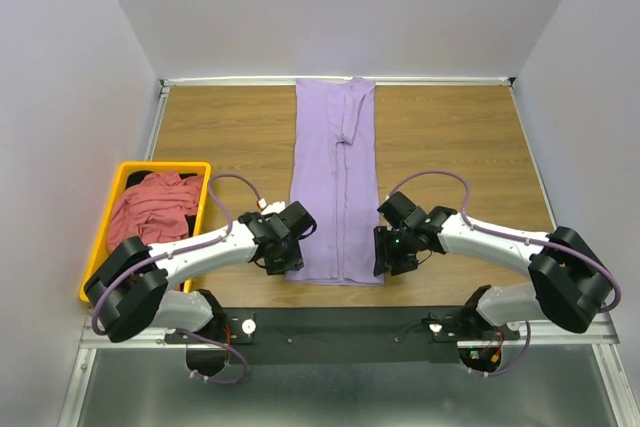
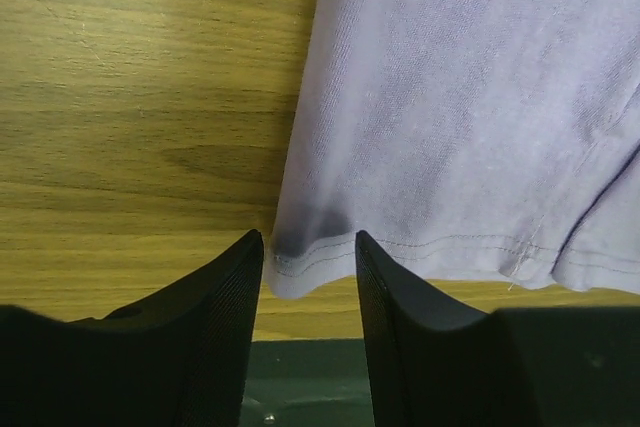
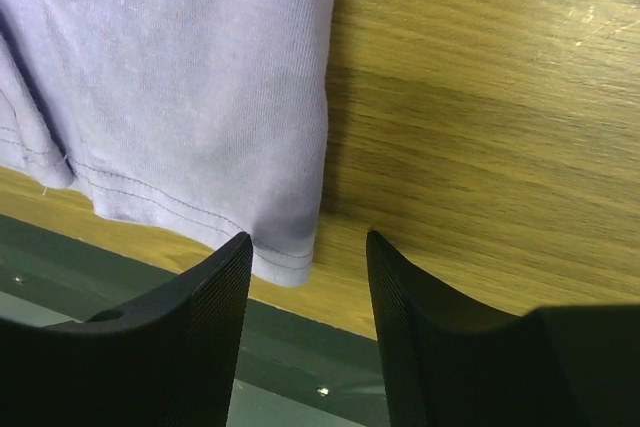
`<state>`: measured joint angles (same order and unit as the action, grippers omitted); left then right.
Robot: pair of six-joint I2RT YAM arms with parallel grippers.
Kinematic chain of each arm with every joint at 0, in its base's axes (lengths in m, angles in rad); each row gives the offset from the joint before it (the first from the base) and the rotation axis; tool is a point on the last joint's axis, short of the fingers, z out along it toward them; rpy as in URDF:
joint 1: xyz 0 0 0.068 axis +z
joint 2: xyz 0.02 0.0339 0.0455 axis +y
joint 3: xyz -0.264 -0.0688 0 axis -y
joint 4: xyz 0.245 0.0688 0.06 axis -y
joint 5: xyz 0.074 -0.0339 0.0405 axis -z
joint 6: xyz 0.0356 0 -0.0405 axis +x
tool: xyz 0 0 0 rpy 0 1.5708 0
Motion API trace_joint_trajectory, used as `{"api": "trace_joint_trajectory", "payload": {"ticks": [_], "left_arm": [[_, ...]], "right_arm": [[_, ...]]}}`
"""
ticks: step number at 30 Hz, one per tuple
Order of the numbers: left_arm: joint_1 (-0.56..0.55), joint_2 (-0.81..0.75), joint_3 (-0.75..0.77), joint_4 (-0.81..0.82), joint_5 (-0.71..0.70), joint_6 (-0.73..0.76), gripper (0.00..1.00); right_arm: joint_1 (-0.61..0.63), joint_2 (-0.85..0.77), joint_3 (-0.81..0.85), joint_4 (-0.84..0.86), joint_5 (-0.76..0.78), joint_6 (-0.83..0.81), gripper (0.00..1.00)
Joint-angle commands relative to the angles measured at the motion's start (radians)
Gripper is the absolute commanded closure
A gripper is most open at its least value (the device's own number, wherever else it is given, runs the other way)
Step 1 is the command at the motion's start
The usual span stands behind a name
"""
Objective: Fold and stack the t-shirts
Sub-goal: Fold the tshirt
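A: The left gripper (image 2: 308, 247) is standing open, its jaws straddling the near-left hem corner of the lavender t-shirt (image 2: 450, 97). It is clamping nothing.

B: The right gripper (image 3: 308, 245) is also standing parted, at the near-right corner. That corner is sitting closer to one finger than centred.

A: The shirt is lying flat on the table (image 1: 220, 127) as a long narrow strip, running from the near edge to the far edge between the two arms.

B: Judged risk: the right jaws, closing off-centre, may be pinching only the top layer or missing the corner. Then the side folds would be falling open on the lift. Uneven lifting would be skewing the next fold.

A: Containers: the yellow bin (image 1: 100, 237) at the left is holding a crumpled red-pink t-shirt (image 1: 150, 209). Something dark (image 1: 190, 222), probably another shirt, is showing beside it.
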<state>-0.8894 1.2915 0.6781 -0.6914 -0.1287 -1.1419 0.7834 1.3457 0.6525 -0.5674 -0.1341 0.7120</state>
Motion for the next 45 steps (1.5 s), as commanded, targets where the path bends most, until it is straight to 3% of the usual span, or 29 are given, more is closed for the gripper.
{"api": "trace_joint_trajectory", "payload": {"ticks": [1, 12, 21, 27, 30, 31, 33, 40, 45], "left_arm": [[-0.008, 0.009, -0.012, -0.016, -0.037, 0.007, 0.5], [-0.074, 0.129, 0.021, -0.034, -0.002, 0.041, 0.54], [-0.103, 0.17, 0.048, -0.043, 0.008, 0.073, 0.72], [-0.108, 0.164, 0.044, -0.039, 0.015, 0.087, 0.81], [-0.108, 0.155, 0.046, -0.045, 0.031, 0.097, 0.93], [-0.112, 0.147, 0.051, -0.057, 0.055, 0.103, 0.98], [-0.137, 0.126, 0.064, -0.078, 0.095, 0.105, 1.0], [-0.184, 0.052, 0.072, -0.1, 0.251, 0.137, 1.0], [-0.103, 0.081, 0.194, -0.111, 0.18, 0.249, 1.0]], "right_arm": [[-0.003, 0.027, 0.006, 0.014, -0.015, 0.021, 0.43], [-0.003, 0.024, 0.004, 0.006, -0.016, 0.056, 0.44], [-0.001, 0.03, -0.028, 0.004, -0.071, 0.083, 0.47], [0.001, 0.041, -0.039, 0.006, -0.049, 0.092, 0.57], [0.001, 0.05, -0.056, 0.004, -0.051, 0.098, 0.79], [0.001, 0.047, -0.062, 0.001, -0.064, 0.096, 0.91], [0.001, 0.018, -0.077, -0.024, -0.071, 0.096, 0.99], [-0.001, -0.083, -0.056, -0.147, -0.122, 0.095, 0.99], [-0.027, -0.027, 0.137, -0.229, -0.033, 0.04, 0.99]]}}
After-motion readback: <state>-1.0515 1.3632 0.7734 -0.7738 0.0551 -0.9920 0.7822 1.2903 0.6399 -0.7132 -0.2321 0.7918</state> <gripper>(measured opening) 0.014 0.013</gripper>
